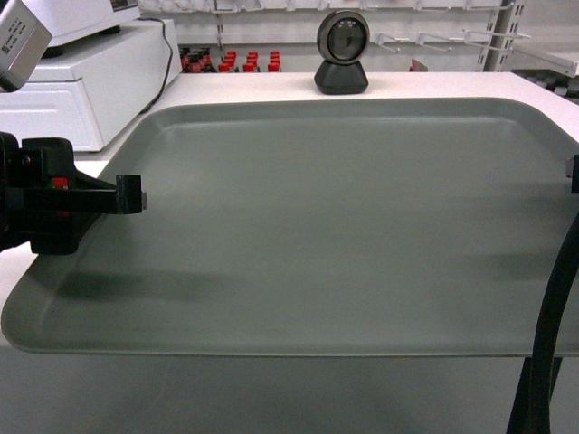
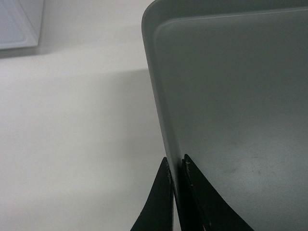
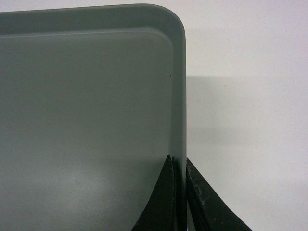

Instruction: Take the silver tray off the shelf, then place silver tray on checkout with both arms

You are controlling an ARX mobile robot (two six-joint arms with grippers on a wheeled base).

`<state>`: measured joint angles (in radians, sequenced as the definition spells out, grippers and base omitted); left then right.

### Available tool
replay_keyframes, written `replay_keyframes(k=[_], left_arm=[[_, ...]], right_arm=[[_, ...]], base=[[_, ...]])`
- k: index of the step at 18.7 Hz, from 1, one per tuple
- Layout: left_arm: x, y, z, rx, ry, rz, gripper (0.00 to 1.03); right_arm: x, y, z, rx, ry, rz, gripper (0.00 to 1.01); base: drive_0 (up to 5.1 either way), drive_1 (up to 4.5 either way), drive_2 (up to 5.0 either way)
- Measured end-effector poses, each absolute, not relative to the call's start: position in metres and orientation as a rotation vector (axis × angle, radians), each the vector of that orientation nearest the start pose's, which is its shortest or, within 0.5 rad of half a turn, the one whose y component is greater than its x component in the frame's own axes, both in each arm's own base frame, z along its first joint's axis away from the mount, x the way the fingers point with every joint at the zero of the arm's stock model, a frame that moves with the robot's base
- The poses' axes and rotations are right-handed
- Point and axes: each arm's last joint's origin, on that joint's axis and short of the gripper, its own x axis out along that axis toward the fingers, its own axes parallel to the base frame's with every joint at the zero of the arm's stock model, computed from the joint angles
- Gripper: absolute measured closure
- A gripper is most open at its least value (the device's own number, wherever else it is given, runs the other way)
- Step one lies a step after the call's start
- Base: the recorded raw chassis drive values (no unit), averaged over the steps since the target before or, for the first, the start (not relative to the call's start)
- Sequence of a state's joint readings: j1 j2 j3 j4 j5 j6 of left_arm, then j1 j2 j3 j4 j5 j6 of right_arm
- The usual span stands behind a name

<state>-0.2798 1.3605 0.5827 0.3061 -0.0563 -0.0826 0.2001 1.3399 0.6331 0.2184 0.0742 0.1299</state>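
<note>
Here the left gripper (image 2: 175,166) reaches in level from the left and the right gripper (image 3: 179,163) from the right, each pinching a side rim of the silver tray (image 1: 344,217) between narrow fingers. Tray spans the head view above the white checkout (image 2: 72,144). Bare tabletop lies outside both rims; a cash register (image 1: 86,86) and round scanner (image 1: 342,52) stand beyond the far edge.

Item count: one silver tray (image 1: 344,226), one checkout (image 1: 425,83), two grippers (left (image 1: 136,194), right (image 3: 181,166)), one barcode scanner (image 1: 342,52), one cash register (image 1: 81,81).
</note>
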Motion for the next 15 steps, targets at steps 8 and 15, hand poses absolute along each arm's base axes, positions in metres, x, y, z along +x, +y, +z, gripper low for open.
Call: replay_keyframes(k=[8,15], left_arm=[[0.2577,-0.0724,0.1886,-0.001,0.475,-0.2,1.0],[0.2589,-0.0727,0.1882,0.0,0.478,-0.201,1.0]], right_arm=[[0.2652,0.0516,0.2017,0.061,0.491,0.093,0.98],[0.2659,0.0507,0.2005,0.061,0.497,0.087,0.98]], base=[[0.0,4.07,-4.1],[0.0,4.05,-4.1]])
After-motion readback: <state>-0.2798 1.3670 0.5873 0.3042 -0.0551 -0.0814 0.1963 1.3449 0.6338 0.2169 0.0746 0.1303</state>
